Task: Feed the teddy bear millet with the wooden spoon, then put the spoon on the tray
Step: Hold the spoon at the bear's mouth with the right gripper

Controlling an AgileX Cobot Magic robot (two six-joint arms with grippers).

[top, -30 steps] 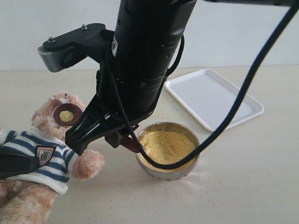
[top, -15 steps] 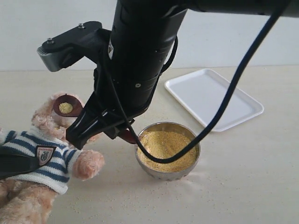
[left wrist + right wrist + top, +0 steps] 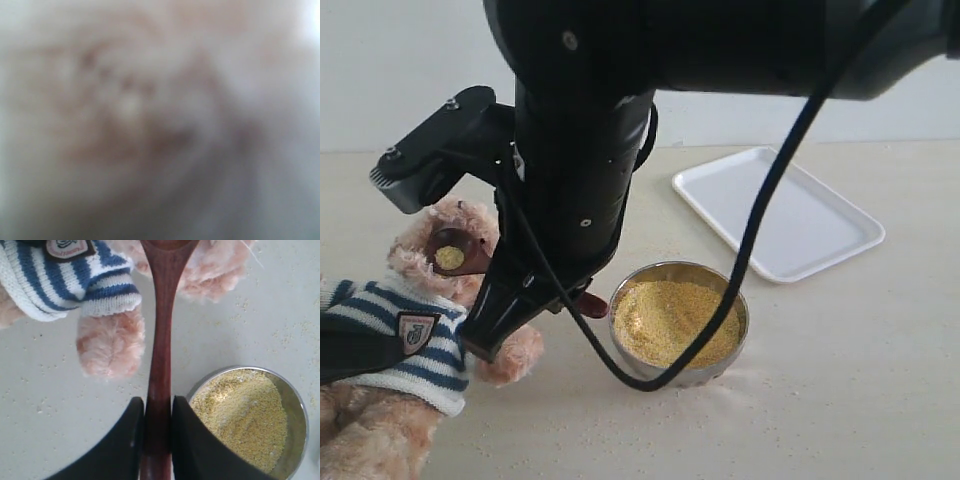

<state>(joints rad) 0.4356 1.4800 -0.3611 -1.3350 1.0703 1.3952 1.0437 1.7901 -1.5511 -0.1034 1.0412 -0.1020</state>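
The teddy bear sits at the left in its striped sweater. My right gripper is shut on the handle of the wooden spoon. The spoon's bowl holds a little millet and rests against the bear's face. More millet fills the steel bowl just right of the bear. A black finger of my left gripper lies across the bear's torso. The left wrist view is only blurred fur. The white tray lies at the back right.
Loose grains are scattered on the beige table around the steel bowl and in front of the bear. My right arm's bulky black body and its cable hang over the middle of the exterior view.
My right arm has swung left and lower. The spoon's bowl rose briefly, then came down leftward onto the bear's face. The bear, steel bowl and tray have not moved.
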